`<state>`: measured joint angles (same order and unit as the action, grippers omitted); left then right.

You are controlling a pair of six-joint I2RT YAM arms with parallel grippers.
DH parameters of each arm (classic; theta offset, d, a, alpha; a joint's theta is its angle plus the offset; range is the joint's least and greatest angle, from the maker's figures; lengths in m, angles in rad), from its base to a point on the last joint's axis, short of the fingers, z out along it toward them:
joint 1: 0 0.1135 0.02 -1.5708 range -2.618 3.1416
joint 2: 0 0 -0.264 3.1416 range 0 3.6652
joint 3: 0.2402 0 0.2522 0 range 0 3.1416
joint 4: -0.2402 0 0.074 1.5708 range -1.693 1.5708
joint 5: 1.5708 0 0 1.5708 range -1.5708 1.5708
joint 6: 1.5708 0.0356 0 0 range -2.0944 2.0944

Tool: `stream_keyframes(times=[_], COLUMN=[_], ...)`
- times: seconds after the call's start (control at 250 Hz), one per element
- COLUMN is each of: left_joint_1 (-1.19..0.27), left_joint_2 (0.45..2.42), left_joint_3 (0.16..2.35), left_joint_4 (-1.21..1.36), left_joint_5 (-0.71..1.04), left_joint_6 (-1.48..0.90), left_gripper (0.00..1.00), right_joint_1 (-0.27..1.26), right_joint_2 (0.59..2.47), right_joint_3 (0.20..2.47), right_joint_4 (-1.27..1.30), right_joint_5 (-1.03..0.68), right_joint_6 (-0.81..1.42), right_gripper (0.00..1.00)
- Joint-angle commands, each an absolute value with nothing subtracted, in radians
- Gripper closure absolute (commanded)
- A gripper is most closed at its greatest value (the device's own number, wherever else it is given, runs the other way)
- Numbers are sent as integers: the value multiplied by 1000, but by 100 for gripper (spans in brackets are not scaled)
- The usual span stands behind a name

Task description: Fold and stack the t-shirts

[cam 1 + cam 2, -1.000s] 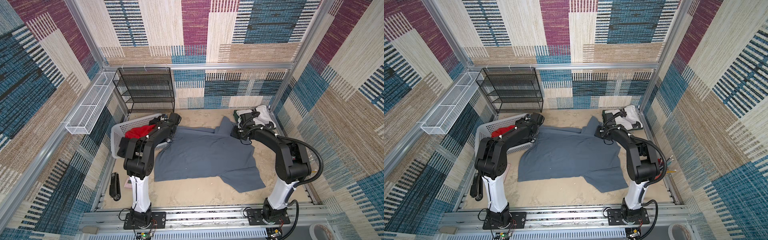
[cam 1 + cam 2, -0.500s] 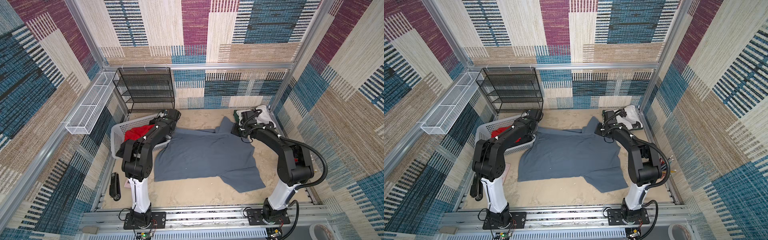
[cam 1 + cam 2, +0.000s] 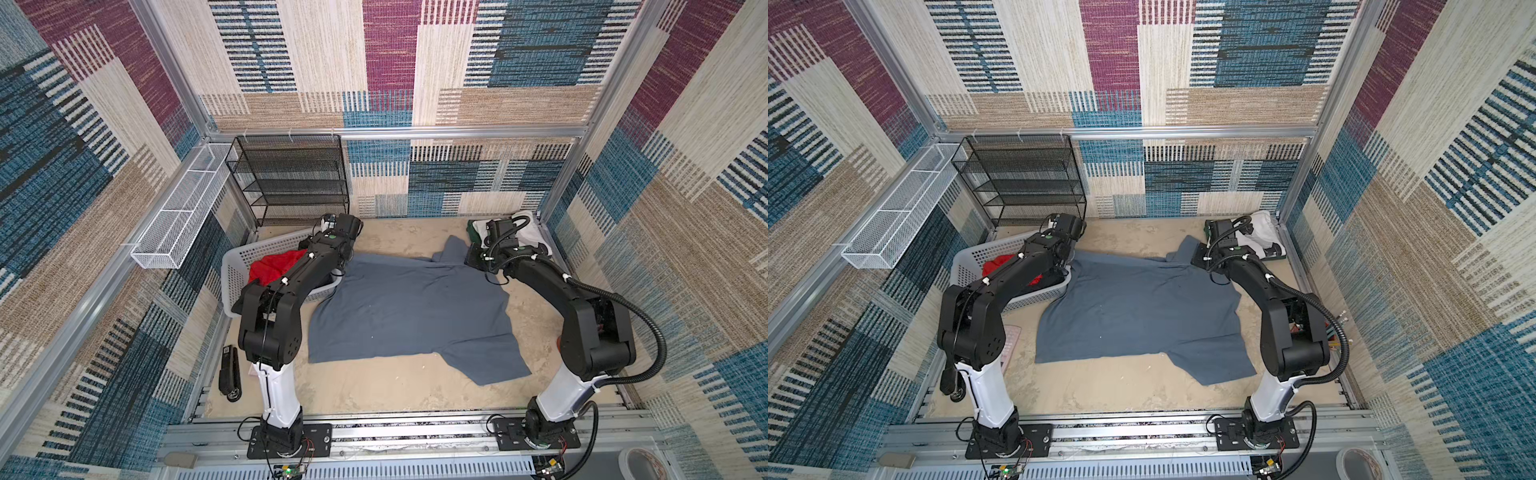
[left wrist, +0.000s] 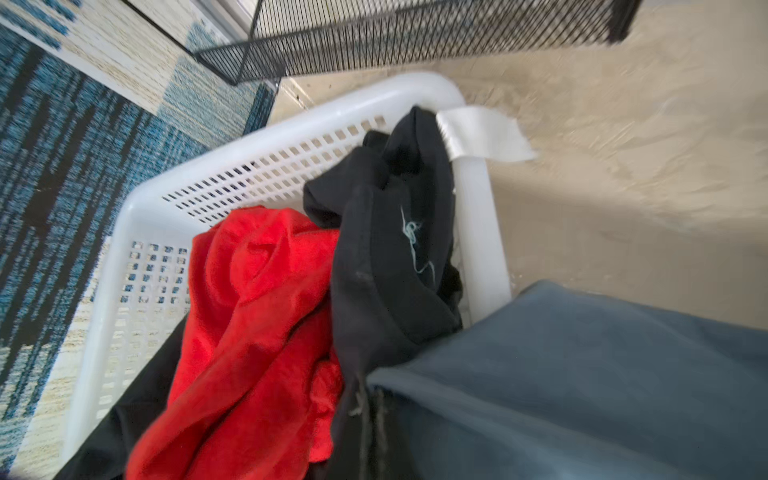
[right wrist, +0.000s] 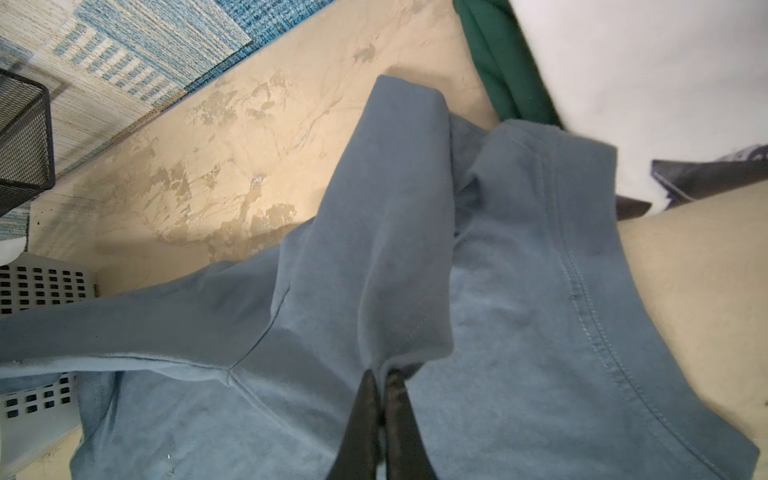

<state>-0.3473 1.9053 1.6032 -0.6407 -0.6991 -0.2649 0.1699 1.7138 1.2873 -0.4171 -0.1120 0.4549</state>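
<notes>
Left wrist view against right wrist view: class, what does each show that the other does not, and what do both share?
Left wrist only: a red garment and a black garment in the white basket. Right wrist only: the right gripper shut on the grey t-shirt, a dark green t-shirt, a white t-shirt. Both: the grey t-shirt, the white basket, the black mesh rack and the sandy tabletop.

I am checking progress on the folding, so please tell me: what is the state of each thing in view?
grey t-shirt: spread out, unfolded, far edge lifted.
left gripper: shut, apparently on the grey t-shirt.
right gripper: shut on the grey t-shirt.
white t-shirt: folded, lying on the green t-shirt.
green t-shirt: folded, under the white one.
basket: upright, holding clothes.
red garment: crumpled in the basket.
black garment: crumpled, draped over the basket's rim.
</notes>
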Motion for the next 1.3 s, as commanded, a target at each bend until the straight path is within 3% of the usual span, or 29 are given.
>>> stream_keyframes(times=[0.0, 0.304, 0.516, 0.544, 0.588, 0.632, 0.668, 0.696, 0.784, 0.888, 1.132, 1.2, 1.296], left_joint_1=[-377, -452, -487, -489, -493, -497, -499, -502, -514, -511, -435, -429, -427], left_joint_2=[1892, 1864, 1879, 1876, 1866, 1846, 1824, 1800, 1726, 1674, 1597, 1567, 1539], left_joint_3=[1620, 1557, 1556, 1554, 1550, 1550, 1542, 1530, 1476, 1443, 1395, 1391, 1400], left_joint_4=[-621, -537, -614, -627, -646, -670, -681, -678, -650, -685, -780, -784, -782], left_joint_5=[-693, -708, -726, -726, -726, -722, -708, -689, -633, -617, -613, -612, -602], left_joint_6=[-210, -143, -207, -218, -236, -261, -273, -278, -284, -328, -377, -354, -314], left_gripper=[100, 100, 100, 100, 89, 71, 65, 60, 46, 18, 11, 0, 1], right_joint_1=[169, 163, 158, 158, 156, 155, 154, 153, 151, 152, 151, 152, 152], right_joint_2=[1695, 1655, 1644, 1643, 1639, 1634, 1630, 1628, 1621, 1627, 1653, 1663, 1676], right_joint_3=[1284, 1215, 1164, 1160, 1155, 1154, 1154, 1156, 1165, 1181, 1214, 1217, 1213], right_joint_4=[-411, -405, -392, -392, -391, -388, -387, -389, -385, -388, -390, -381, -362], right_joint_5=[-65, -3, -18, -19, -22, -22, -22, -18, -12, -21, -51, -61, -81], right_joint_6=[457, 461, 470, 471, 465, 461, 458, 457, 452, 447, 416, 408, 404], right_gripper=[100, 100, 100, 94, 77, 58, 44, 39, 31, 24, 10, 6, 6])
